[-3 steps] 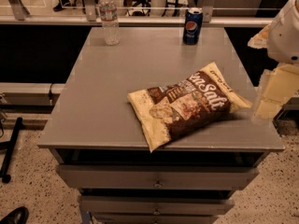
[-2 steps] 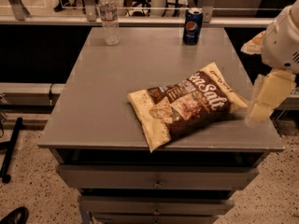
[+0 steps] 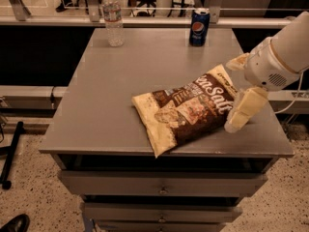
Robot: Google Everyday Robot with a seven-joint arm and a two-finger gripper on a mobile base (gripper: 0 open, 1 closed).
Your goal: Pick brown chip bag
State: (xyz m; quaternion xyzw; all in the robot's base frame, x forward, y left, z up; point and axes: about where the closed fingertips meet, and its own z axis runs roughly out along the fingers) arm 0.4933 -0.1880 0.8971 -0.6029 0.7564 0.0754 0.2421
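Claw: your claw sits by the right edge of the surface, at the right end of the brown chip bag.
Claw opening: spread wide. Its 2 cream fingers stand well apart, 1 by the bag's far right corner and 1 at its near right side.
Claw contact: nothing is gripped. The nearer finger overlaps the bag's right edge as you see it, and you cannot tell whether it touches the bag or hangs just above it.
Arm: the white arm comes in from the upper right.
Brown chip bag: it lies flat on the front right part of the surface, slanted. 1 cream end points toward the front edge, and the "Sea Salt" end lies between the 2 fingers.
Soda can: 1 blue can stands upright near the back edge, well apart from the bag.
Water bottle: 1 clear bottle stands upright at the back left.
Drawers: closed drawers sit under the surface.
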